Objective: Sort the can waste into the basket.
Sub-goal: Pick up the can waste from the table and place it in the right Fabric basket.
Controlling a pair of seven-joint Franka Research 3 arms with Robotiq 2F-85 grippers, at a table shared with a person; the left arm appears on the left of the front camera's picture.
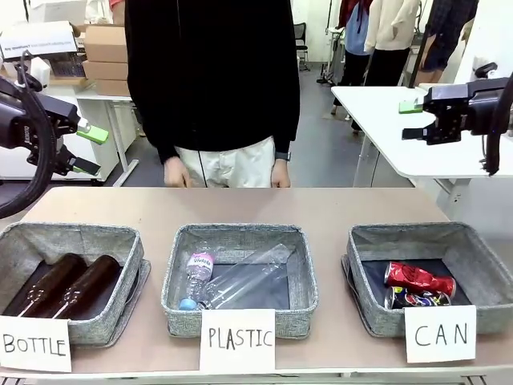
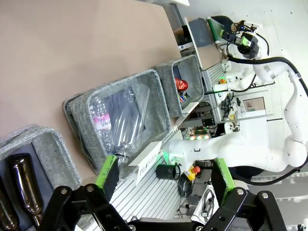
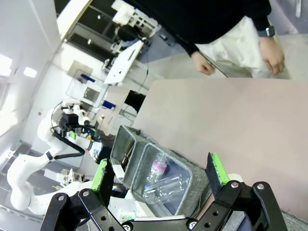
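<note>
The grey basket (image 1: 481, 265) carded "CAN" stands at the table's front right. Inside it lie the red dented can (image 1: 418, 278) and, in front of it, the dark can with colourful print (image 1: 415, 300). The left wrist view shows the same basket (image 2: 192, 84) farther off, with the red can (image 2: 181, 84) in it. My left gripper (image 1: 86, 147) hangs open high at the left, away from the table, nothing between its fingers (image 2: 108, 171). My right gripper (image 1: 420, 119) is raised at the far right, open and empty, with green pads (image 3: 217, 169) apart.
The "PLASTIC" bin (image 1: 237, 234) in the middle holds clear plastic bottles (image 1: 232, 281). The "BOTTLE" bin (image 1: 72, 237) at left holds two brown glass bottles (image 1: 64, 285). A person in a black top (image 1: 212, 72) stands at the far edge, hands (image 1: 176, 172) hanging down.
</note>
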